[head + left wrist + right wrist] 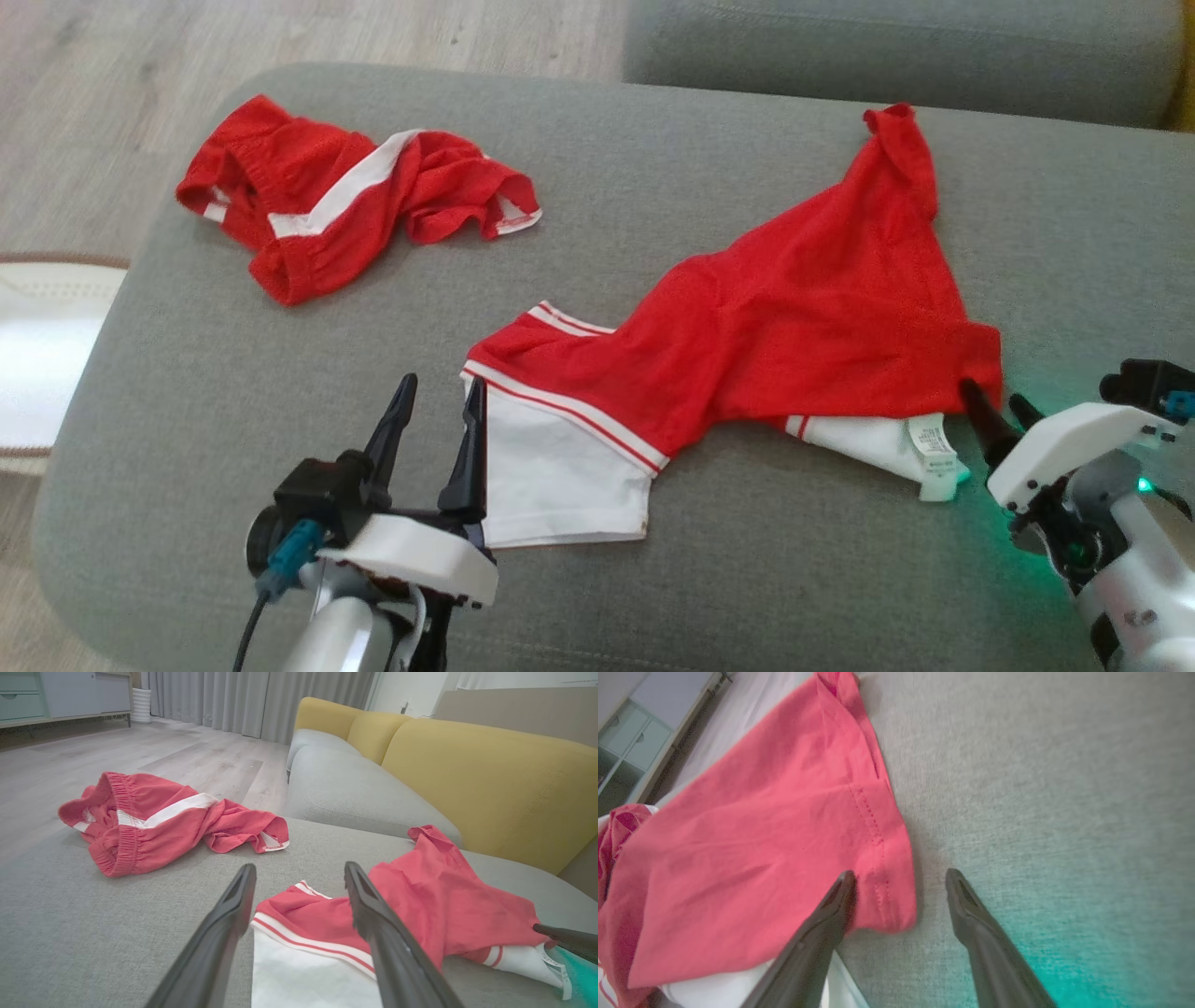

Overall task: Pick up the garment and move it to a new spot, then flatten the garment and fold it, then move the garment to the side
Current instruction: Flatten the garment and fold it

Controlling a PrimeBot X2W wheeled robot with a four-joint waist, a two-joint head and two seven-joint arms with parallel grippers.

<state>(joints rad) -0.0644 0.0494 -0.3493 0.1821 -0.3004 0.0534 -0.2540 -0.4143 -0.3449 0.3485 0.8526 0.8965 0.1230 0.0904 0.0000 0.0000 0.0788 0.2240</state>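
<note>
Likely light and limp, the red-and-white jersey shirt (794, 317) by the grey cushion's (187, 420) front edge suits corner pinches from the spread, empty left fingers (470, 448) and right fingers (985, 420).

Red-and-white garment (794, 317), grey cushion (653, 168)

The red garment (794, 327) with white striped sleeves lies rumpled, partly spread, on the grey cushion (653, 168).

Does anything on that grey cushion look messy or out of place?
Yes. The red and white shirt lies twisted and bunched rather than flat, its label poking out at the near edge. The red shorts beyond it sit in a crumpled heap.
</note>
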